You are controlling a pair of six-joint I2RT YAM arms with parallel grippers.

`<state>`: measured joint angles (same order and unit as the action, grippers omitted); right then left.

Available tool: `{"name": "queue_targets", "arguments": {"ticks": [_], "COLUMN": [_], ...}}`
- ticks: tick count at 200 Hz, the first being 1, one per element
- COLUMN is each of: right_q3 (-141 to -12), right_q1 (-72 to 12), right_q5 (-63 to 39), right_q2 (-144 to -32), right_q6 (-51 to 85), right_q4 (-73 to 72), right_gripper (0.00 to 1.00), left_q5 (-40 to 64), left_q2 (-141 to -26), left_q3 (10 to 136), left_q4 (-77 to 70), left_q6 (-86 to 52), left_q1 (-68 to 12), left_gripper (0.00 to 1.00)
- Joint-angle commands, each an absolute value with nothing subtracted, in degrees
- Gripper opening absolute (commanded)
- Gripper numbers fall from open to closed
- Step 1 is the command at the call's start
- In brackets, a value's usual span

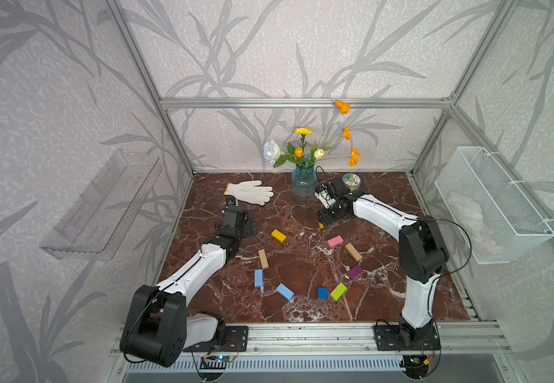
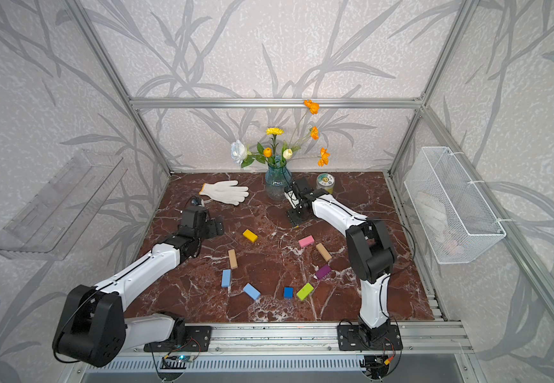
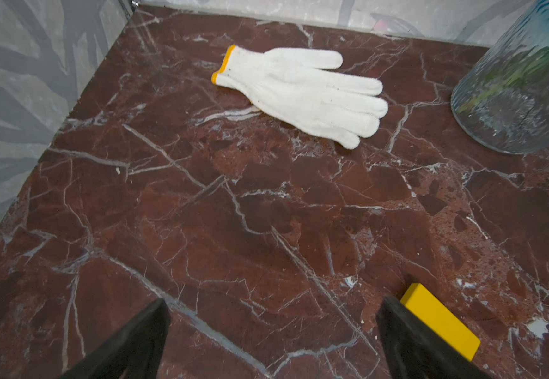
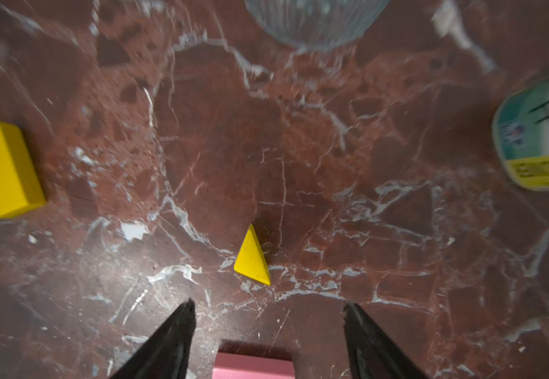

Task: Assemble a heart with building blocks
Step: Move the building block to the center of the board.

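Observation:
The building blocks lie apart in a loose ring on the marble table (image 1: 302, 205): yellow brick (image 1: 278, 235), pink (image 1: 335, 241), two tan (image 1: 263, 258), two light blue (image 1: 258, 278), dark blue (image 1: 322, 292), lime (image 1: 338, 291) and purple (image 1: 355, 272). A tiny yellow wedge (image 4: 252, 259) lies flat just beyond my right gripper (image 4: 268, 305), which is open and empty and hangs low over the table. The pink brick (image 4: 253, 369) shows behind its fingertips. My left gripper (image 3: 273, 303) is wide open over bare marble, with the yellow brick (image 3: 440, 320) just outside one finger.
A white glove (image 1: 250, 191) lies at the back left. A blue glass vase of flowers (image 1: 303, 182) and a small jar (image 1: 351, 180) stand at the back, close to the right wrist. A wire basket (image 1: 491, 205) hangs on the right wall, a clear shelf (image 1: 100, 205) on the left.

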<state>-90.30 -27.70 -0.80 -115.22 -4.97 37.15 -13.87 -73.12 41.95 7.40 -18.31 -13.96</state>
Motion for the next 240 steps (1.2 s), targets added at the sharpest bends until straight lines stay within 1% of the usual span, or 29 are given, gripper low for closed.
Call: {"name": "queue_targets", "arguments": {"ticks": [1,38,71,117,180,226,240], "right_q3": [-96.02,-101.36,-102.09,-107.24,-114.79,-115.60,-115.15], "right_q1": [-27.41,-27.38,-28.20,-28.95,-29.26,-29.26,-29.27], "right_q5": [1.02,0.06,-1.28,-2.59,-1.85,-0.55,-0.58], "right_q2": [-117.69,-122.25,-124.02,-128.29,-134.12,-135.35,-135.41], "right_q6": [-8.07,-8.01,-8.02,-7.20,-5.35,-5.25,-5.11], "right_q4": [48.73,51.80,51.57,54.23,58.44,59.91,59.60], "right_gripper": [0.71,0.71,0.70,0.69,0.59,0.56,0.52], "left_q5": [-14.01,-14.78,-15.58,-15.88,-16.84,-17.23,-17.35], "left_q2": [-73.31,-73.56,-73.87,-75.22,-75.65,-75.50,-75.49], "left_q3": [44.63,44.74,44.29,45.06,45.26,44.90,44.78], "left_q4": [11.42,12.29,12.09,11.83,11.79,11.90,11.86], "left_q6": [-20.81,-20.31,-19.87,-19.08,-18.70,-18.81,-18.81], "left_q1": [-14.62,-14.94,-14.99,-14.94,-14.95,-14.99,-14.94], "left_gripper": [1.00,1.00,1.00,1.00,1.00,1.00,0.99]}}
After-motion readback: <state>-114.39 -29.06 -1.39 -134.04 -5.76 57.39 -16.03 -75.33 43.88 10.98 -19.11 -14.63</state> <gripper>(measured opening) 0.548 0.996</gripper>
